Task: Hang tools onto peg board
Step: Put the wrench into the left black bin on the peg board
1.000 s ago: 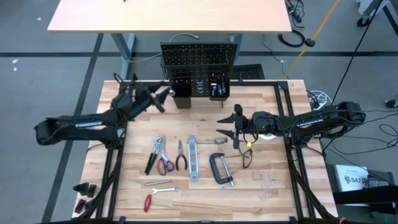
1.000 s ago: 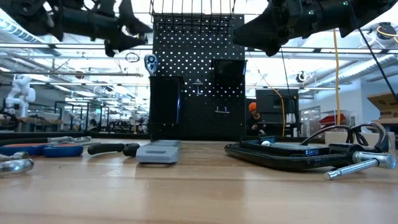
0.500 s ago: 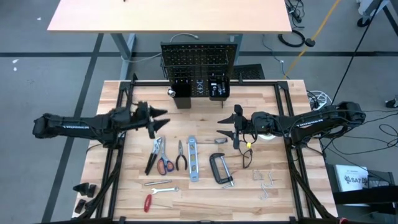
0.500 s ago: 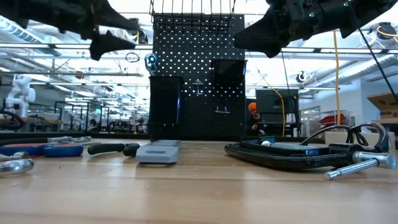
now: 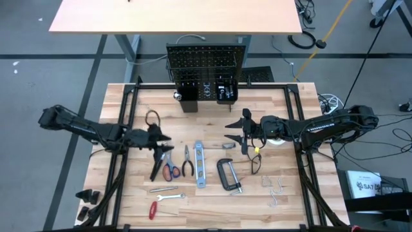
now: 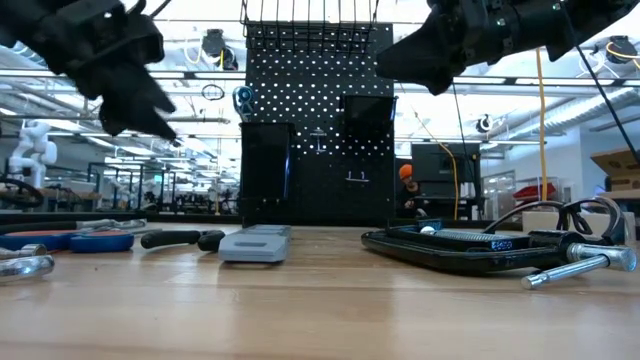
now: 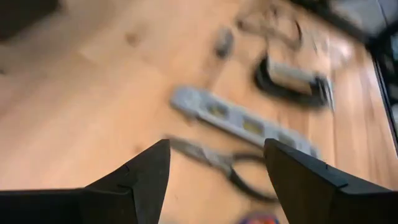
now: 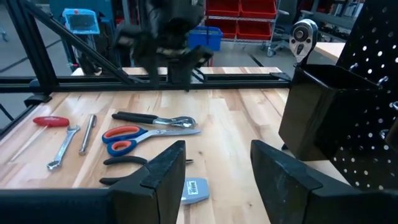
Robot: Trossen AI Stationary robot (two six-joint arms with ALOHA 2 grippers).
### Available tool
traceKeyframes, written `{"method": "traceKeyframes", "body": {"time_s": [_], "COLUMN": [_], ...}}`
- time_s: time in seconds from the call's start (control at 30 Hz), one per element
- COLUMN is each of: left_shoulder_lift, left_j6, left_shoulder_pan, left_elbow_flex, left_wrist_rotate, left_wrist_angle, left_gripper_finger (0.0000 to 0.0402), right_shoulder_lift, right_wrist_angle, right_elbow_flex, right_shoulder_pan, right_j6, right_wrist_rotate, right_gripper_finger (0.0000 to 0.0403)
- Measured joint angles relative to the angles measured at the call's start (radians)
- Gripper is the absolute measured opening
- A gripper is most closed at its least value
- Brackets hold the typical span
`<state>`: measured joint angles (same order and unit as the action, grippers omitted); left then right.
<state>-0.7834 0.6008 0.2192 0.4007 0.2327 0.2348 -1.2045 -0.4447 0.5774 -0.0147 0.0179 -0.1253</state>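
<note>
My left gripper [image 5: 162,143] is open and empty, hovering above the black-handled pliers [image 5: 159,158]; its wrist view [image 7: 214,149] looks down on the smaller pliers [image 7: 217,163], the blue-silver level [image 7: 242,121] and the black C-clamp [image 7: 292,78]. Red-handled scissors [image 5: 170,171], the level [image 5: 199,164], the C-clamp [image 5: 228,174], a wrench [image 5: 166,195] and a red screwdriver [image 5: 153,210] lie flat on the table. The peg board [image 5: 206,64] stands at the far edge, a ratchet [image 8: 305,31] at its left bin. My right gripper [image 5: 235,129] is open, empty, above the table at mid right.
A dark looped cable hangs on my left gripper. A white tape roll [image 5: 277,139] sits under my right arm, and loose metal hooks [image 5: 277,187] lie at the near right. The black frame rails [image 5: 122,161] run along both table sides.
My left gripper has drawn back from the peg board toward the table's near edge, tipped its fingers downward and gone down to well above the pliers. It stays open. The ratchet stays at the peg board. My right arm has kept still.
</note>
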Motion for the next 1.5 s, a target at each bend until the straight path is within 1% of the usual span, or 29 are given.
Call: {"method": "traceKeyframes", "body": {"time_s": [0.13,0.2,0.27,0.33,0.4,0.47,0.6,0.73,0.8,0.93,1.03,1.1,1.17,1.3,1.43,1.5], "left_shoulder_lift": [-0.104,-0.149,-0.188,-0.215,-0.232,-0.239,-0.241,-0.241,-0.241,-0.241,-0.241,-0.241,-0.241,-0.246,-0.271,-0.287], "left_j6": [-0.004,-0.010,-0.022,-0.031,-0.031,-0.030,-0.033,-0.057,-0.061,-0.059,-0.054,-0.032,-0.002,0.094,0.300,0.393], "left_shoulder_pan": [0.079,0.113,0.142,0.165,0.182,0.196,0.208,0.206,0.202,0.200,0.200,0.200,0.200,0.220,0.244,0.261], "left_elbow_flex": [0.021,0.049,0.082,0.116,0.139,0.146,0.147,0.147,0.147,0.147,0.147,0.147,0.147,0.147,0.147,0.147], "left_wrist_rotate": [0.009,0.048,0.093,0.131,0.159,0.172,0.174,0.175,0.176,0.189,0.194,0.187,0.159,0.140,0.181,0.186], "left_wrist_angle": [0.010,0.025,0.057,0.105,0.151,0.172,0.169,0.166,0.166,0.160,0.155,0.162,0.179,0.220,0.303,0.333], "left_gripper_finger": [0.0255,0.0255,0.0255,0.0255,0.0255,0.0255,0.0255,0.0255,0.0255,0.0255,0.0255,0.0255,0.0255,0.0255,0.0255,0.0255], "right_shoulder_lift": [0.000,0.000,0.000,0.000,0.000,0.000,-0.015,-0.065,-0.095,-0.151,-0.193,-0.233,-0.281,-0.388,-0.485,-0.520], "right_wrist_angle": [-0.006,-0.019,-0.029,-0.053,-0.066,-0.039,0.064,0.114,0.115,0.115,0.099,0.066,0.041,0.029,0.032,0.032], "right_elbow_flex": [0.000,0.000,0.000,0.000,0.003,0.017,0.072,0.101,0.111,0.126,0.139,0.150,0.162,0.217,0.282,0.312], "right_shoulder_pan": [0.000,-0.001,-0.010,-0.034,-0.066,-0.100,-0.167,-0.219,-0.229,-0.223,-0.207,-0.200,-0.200,-0.203,-0.204,-0.204], "right_j6": [0.042,0.077,0.118,0.129,0.127,0.130,0.196,0.214,0.197,0.107,0.083,0.090,0.107,0.160,0.203,0.205], "right_wrist_rotate": [0.001,0.019,0.064,0.105,0.124,0.126,0.116,0.019,-0.008,-0.008,-0.009,-0.010,-0.011,-0.008,-0.008,-0.003], "right_gripper_finger": [0.0173,0.0173,0.0173,0.0173,0.0173,0.0173,0.0173,0.0173,0.0173,0.0173,0.0173,0.0173,0.0173,0.0173,0.0173,0.0173]}}
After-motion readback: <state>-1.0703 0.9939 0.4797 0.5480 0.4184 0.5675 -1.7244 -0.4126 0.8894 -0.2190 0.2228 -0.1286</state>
